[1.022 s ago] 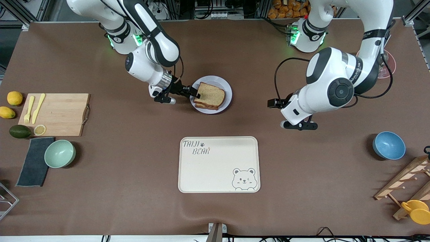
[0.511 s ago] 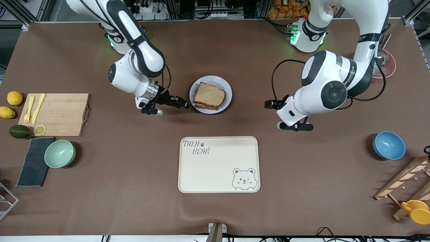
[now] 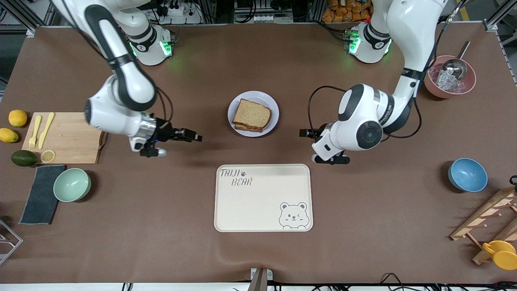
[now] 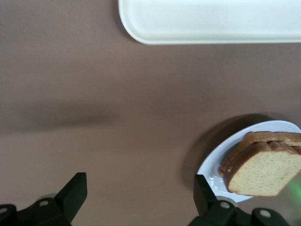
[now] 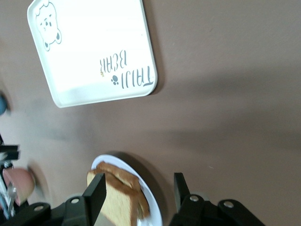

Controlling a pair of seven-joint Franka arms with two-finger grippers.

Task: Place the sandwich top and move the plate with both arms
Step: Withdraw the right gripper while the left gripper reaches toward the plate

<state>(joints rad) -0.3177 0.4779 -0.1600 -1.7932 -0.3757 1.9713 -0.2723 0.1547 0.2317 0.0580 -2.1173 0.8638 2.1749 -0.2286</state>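
Brown wholemeal sandwich top (image 3: 252, 114) already stacked on small round lavender-white plate (image 3: 272, 106), mid-surface toward robot-side edge. Plate move pending. My right gripper (image 3: 193, 136) and left gripper (image 3: 305, 132) flank plate, well apart, jaws wide, empty.

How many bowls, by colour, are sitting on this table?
Green bowl: 1
Blue bowl: 1
Pink bowl holding a metal scoop: 1
Total: 3 bowls
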